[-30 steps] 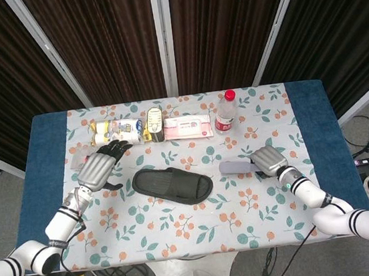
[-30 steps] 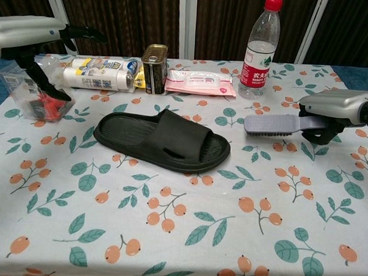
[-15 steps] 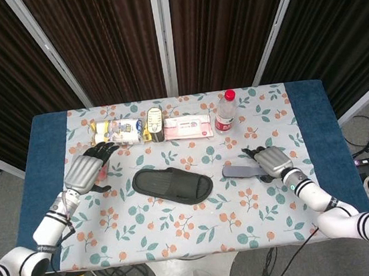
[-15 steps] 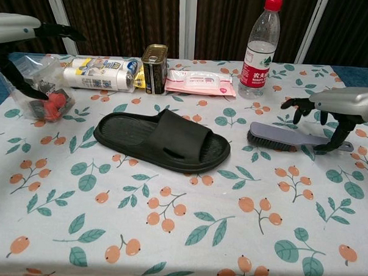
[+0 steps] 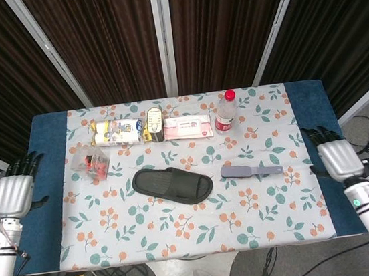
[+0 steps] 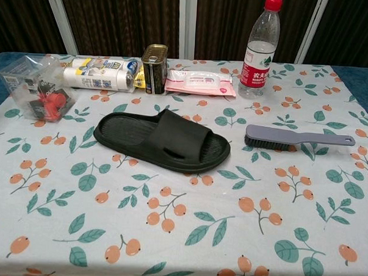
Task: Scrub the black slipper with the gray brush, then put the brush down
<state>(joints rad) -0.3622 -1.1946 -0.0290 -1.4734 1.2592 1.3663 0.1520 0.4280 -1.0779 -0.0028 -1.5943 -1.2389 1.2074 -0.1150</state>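
The black slipper [image 5: 173, 185] [image 6: 162, 141] lies flat at the middle of the floral tablecloth. To its right the gray brush [image 5: 250, 169] [image 6: 297, 138] lies on the cloth, bristles down, handle pointing right, with nothing touching it. My left hand [image 5: 15, 193] hangs beyond the table's left edge, fingers spread and empty. My right hand [image 5: 336, 158] is off the table's right edge, also spread and empty. Neither hand appears in the chest view.
Along the back stand a water bottle [image 6: 259, 48], a pink wipes pack [image 6: 200, 83], a tin can [image 6: 154, 69] and a lying tube pack [image 6: 98, 74]. A clear bag with red items [image 6: 38, 95] sits at the left.
The right hand let go of the brush, which now lies on the cloth, and withdrew off the right edge. The left hand pulled back from near the slipper to beyond the left edge.
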